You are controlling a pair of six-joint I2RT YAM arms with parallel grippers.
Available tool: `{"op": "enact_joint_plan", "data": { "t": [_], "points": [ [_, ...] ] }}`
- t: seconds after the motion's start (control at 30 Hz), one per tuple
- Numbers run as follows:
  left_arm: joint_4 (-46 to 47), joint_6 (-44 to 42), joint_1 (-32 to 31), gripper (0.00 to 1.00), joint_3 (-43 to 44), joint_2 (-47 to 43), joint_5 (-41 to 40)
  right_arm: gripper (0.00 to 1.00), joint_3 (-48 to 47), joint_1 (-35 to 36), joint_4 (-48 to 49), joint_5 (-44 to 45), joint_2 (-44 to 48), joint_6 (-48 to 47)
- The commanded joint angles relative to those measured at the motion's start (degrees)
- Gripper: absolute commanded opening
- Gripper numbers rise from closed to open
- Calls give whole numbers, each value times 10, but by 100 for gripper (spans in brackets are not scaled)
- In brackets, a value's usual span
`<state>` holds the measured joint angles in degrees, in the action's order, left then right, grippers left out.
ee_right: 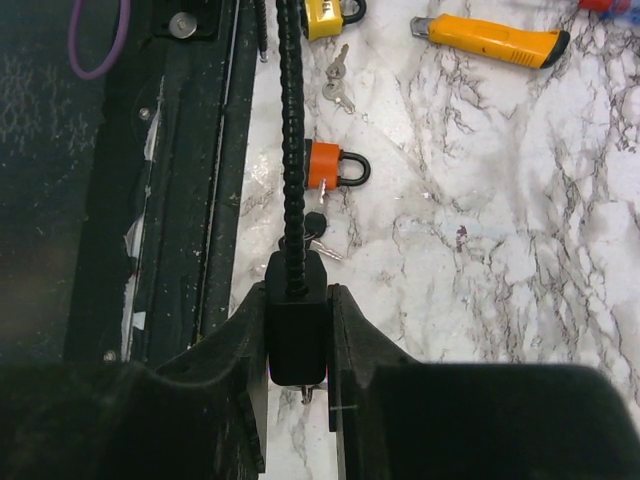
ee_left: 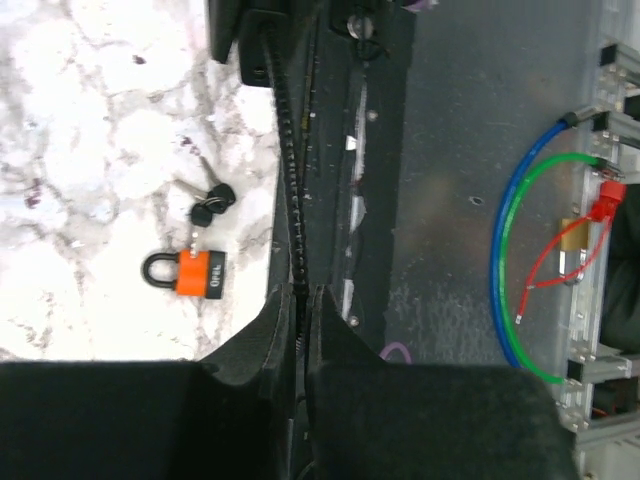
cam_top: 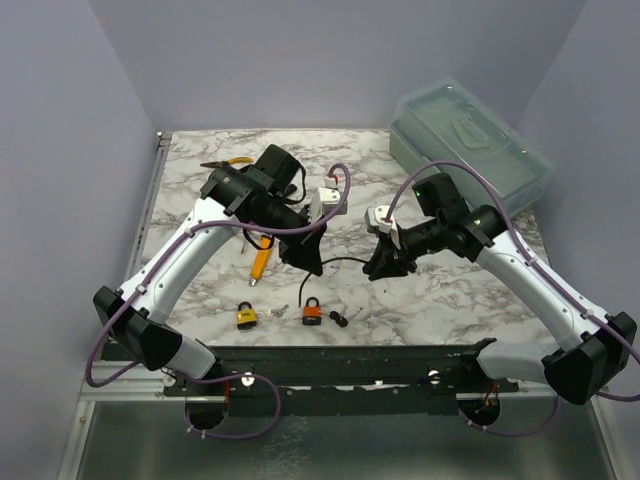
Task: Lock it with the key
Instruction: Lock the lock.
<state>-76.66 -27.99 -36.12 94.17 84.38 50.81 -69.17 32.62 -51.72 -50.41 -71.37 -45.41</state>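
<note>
My right gripper is shut on the black body of a cable lock, held above the marble table; it also shows in the top view. The lock's ribbed black cable runs out from the body. My left gripper is shut on that cable, and it shows in the top view left of the right gripper. A small bit of metal pokes out under the lock body. Black-headed keys lie on the table beside an orange padlock.
A yellow padlock with silver keys, the orange padlock and the black keys lie near the front edge. A yellow utility knife lies under the left arm. A lidded plastic box stands back right. Pliers lie back left.
</note>
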Motion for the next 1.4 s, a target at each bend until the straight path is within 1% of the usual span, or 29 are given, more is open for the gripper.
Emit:
{"op": "enact_joint_plan", "data": {
  "t": [0.0,0.03,0.1,0.13,0.23,0.3,0.37,0.47,0.57,0.67,0.73,0.87,1.03,1.23,1.37],
  "points": [
    [111,69,2,13,-11,-37,-58,0,19,5,74,-4,23,72],
    [129,79,5,17,-19,-48,-70,0,23,5,88,7,27,93],
    [168,98,16,18,-39,-76,-101,0,31,4,105,19,36,120],
    [180,105,29,23,-48,-87,-112,0,34,4,109,20,39,130],
    [199,121,70,41,-59,-106,-118,0,37,0,106,20,42,151],
    [198,123,94,49,-60,-113,-116,0,38,-2,103,20,44,163],
    [190,108,115,56,-59,-119,-118,0,39,-6,96,18,45,174],
    [168,61,140,61,-46,-125,-139,0,41,-9,78,20,48,176],
    [108,-21,146,61,-25,-117,-164,0,41,-10,57,26,52,176],
    [42,-103,146,56,-21,-108,-184,0,42,-10,50,32,59,182],
    [5,-152,147,55,-26,-105,-189,0,44,-11,49,33,61,188],
    [-27,-209,147,55,-35,-100,-213,0,49,-11,49,33,64,190],
    [-73,-234,147,58,-31,-81,-191,0,48,-11,46,33,63,184],
    [-79,-231,146,59,-47,-69,-147,0,47,-11,49,30,61,183],
    [-88,-230,140,59,-54,-52,-133,0,49,-11,50,26,62,182]
  ]
}}
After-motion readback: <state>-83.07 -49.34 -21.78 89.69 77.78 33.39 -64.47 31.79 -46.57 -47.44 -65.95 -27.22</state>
